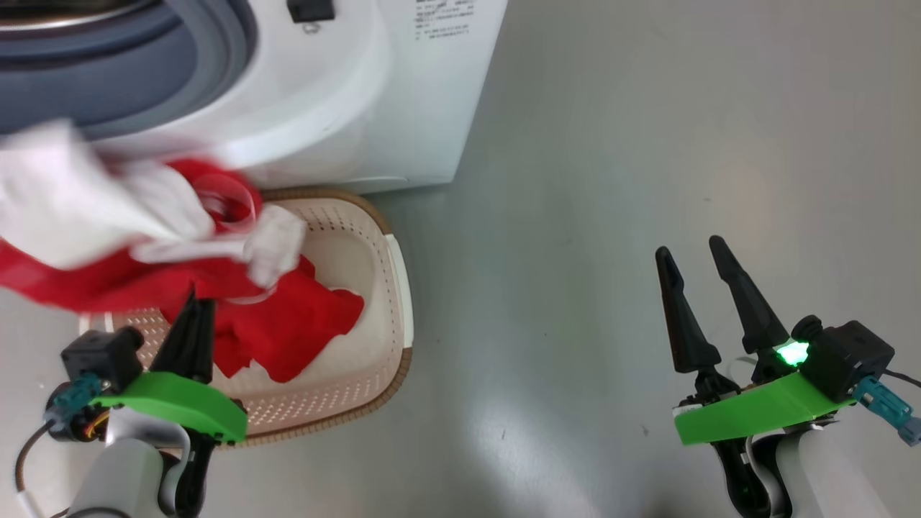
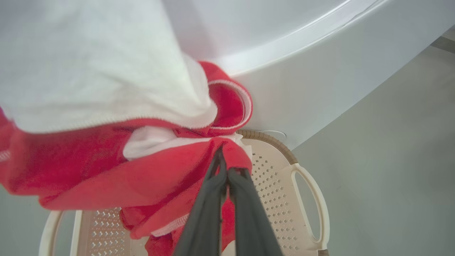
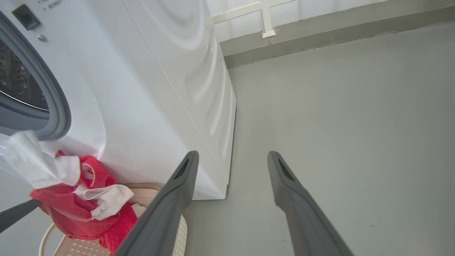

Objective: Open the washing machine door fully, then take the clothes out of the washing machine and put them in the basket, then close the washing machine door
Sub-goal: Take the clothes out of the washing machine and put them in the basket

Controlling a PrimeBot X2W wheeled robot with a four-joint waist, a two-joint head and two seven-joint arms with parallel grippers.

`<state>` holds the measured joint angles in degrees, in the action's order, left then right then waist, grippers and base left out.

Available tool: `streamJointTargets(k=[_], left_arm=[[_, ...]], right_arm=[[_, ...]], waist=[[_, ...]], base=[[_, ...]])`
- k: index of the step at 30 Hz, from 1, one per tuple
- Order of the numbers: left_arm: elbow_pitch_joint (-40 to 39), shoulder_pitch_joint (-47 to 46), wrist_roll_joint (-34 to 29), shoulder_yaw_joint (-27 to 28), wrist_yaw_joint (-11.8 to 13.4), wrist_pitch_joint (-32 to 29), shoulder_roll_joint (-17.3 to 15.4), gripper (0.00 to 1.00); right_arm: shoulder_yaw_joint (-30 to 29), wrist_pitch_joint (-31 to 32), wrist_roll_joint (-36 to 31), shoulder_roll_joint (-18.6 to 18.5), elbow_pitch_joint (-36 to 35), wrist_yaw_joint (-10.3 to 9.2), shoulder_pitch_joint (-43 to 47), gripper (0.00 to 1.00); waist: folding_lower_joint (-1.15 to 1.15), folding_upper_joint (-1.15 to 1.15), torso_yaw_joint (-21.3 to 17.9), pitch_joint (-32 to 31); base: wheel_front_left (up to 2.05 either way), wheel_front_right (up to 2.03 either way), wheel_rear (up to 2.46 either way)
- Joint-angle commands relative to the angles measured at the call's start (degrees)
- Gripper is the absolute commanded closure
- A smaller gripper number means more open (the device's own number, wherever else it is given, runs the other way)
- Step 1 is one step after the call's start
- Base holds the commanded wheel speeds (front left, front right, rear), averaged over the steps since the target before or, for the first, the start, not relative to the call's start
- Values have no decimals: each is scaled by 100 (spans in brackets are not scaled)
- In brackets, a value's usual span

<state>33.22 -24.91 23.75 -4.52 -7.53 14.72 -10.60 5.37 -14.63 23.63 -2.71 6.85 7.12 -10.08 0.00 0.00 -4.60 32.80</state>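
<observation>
left gripper (image 1: 194, 302): i see its two dark fingers (image 2: 209, 199) pressed tight together, clamped on a fold of the red fabric. in the left wrist view the tips meet right on the cloth.
right gripper (image 1: 689, 248): fingers spread wide with nothing between them. it hovers over bare floor (image 1: 647, 144), well to the right of the basket.
clothes (image 1: 288, 324): a red bundle with white parts and white trim hangs from the left gripper over the basket. the lower red folds drape down inside it. a large white part spreads up and to the left, close against the lower lip of the washer's opening. it is blurred in the head view, and i cannot tell whether it touches the machine.
basket (image 1: 399, 288): cream, perforated, with a brown woven-look rim. it sits on the floor just in front of the washer's base, below the opening. one side handle slot shows in the left wrist view.
washing machine (image 1: 403, 108): white front-loader. its grey gasket (image 1: 216, 50) is exposed, and a slice of the steel drum (image 3: 17, 81) shows in the right wrist view. small printed text sits near the front's upper right corner.
</observation>
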Motion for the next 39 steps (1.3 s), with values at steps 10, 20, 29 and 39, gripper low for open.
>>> streamJointTargets(k=[10, 20, 29, 39], left_arm=[[782, -491, 456, -586, 4, 28, -428, 100], [1329, -874, 646, -770, 4, 28, -525, 18], [1410, -873, 734, -721, 4, 28, -539, 0], [1097, -507, 634, -358, 4, 28, -434, 0]], right_arm=[[140, -37, 20, -17, -238, 36, -171, 0], [135, -37, -3, -17, -250, 36, -266, 0], [138, -37, -32, -17, -180, 36, -254, 0], [124, -37, -130, -17, -23, 36, -147, 0]], waist=[[0, 0, -109, 539], [0, 0, -89, 695], [0, 0, -55, 498], [0, 0, 29, -151]], base=[[0, 0, 0], [0, 0, 0], [0, 0, 0], [0, 0, 0]])
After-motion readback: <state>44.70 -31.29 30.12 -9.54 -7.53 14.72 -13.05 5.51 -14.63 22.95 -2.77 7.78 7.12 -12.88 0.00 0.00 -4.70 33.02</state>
